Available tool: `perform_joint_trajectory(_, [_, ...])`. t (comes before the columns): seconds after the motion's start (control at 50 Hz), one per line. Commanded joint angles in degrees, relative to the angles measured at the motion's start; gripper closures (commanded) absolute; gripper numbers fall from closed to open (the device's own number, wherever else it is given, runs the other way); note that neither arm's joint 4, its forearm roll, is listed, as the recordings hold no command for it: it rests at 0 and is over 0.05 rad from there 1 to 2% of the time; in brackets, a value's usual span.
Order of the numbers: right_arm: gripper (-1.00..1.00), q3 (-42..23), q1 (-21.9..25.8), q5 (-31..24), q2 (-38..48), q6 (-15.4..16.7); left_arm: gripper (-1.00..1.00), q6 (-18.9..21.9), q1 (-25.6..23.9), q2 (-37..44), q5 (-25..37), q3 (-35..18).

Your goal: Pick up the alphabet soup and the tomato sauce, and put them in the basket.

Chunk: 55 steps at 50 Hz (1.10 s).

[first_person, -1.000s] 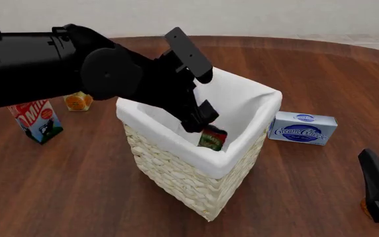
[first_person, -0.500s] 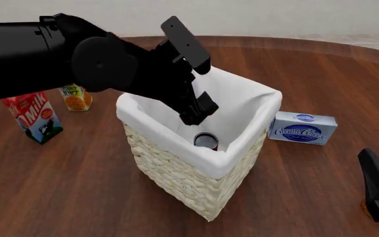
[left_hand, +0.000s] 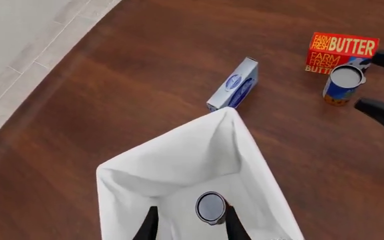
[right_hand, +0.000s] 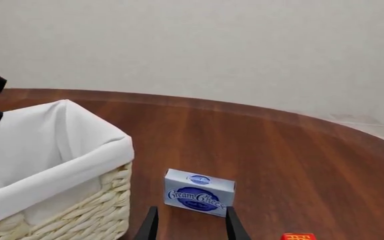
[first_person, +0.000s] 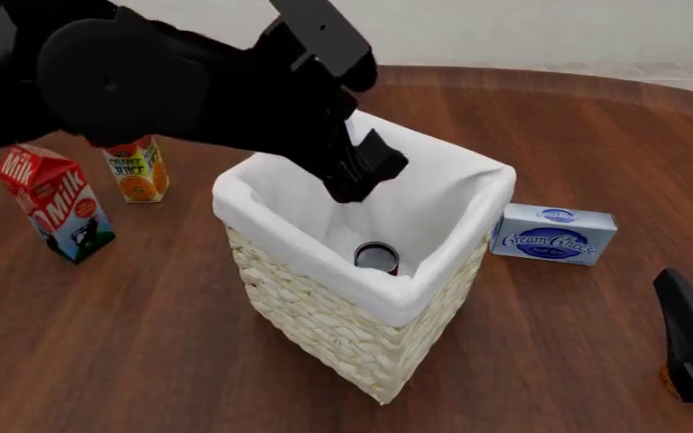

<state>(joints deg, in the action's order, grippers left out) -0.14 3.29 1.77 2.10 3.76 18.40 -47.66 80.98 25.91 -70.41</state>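
The tomato sauce [first_person: 377,257] stands silver top up on the bottom of the basket [first_person: 322,271], also shown as the tomato sauce [left_hand: 211,206] in the left wrist view. My left gripper [first_person: 364,171] hovers open and empty above the basket's opening, clear of the can. The alphabet soup [left_hand: 342,82], blue with an orange base, stands on the table by the butter box. My right gripper [left_hand: 365,80] is open with a finger on either side of it, apart from it. In the front view my right gripper [first_person: 689,356] hides almost all of that can.
A cream cheese box [first_person: 554,234] lies right of the basket. A butter box [left_hand: 342,50] sits just behind the soup at the table's right edge. A milk carton [first_person: 51,203] and an orange juice carton [first_person: 136,171] stand at the left.
The tomato sauce left my left gripper and dropped to the basket's bottom. The left arm has since risen above the rim. The right gripper has not moved.
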Motion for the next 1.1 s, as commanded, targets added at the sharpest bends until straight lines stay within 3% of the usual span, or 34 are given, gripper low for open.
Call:
perform_joint_trajectory(0.02, [-1.0,-0.1,-0.2,-0.4,-0.4,0.2,-1.0,-1.4,-0.9,-3.4,-1.3,0.2])
perform_joint_trajectory(0.32, [-1.0,-0.1,-0.9,-0.2,-0.2,-0.2,-1.0,-3.8,-1.2,-7.3,-3.9,2.5])
perform_joint_trajectory(0.76, [-1.0,-2.8,-1.7,-2.1,0.9,-2.6,-1.0,-10.8,0.2,-15.8,-11.9,5.3])
perform_joint_trajectory(1.1, [-1.0,-12.0,-0.8,-11.5,-0.6,-1.4,-1.0,-14.0,0.6,-19.5,-15.8,7.8])
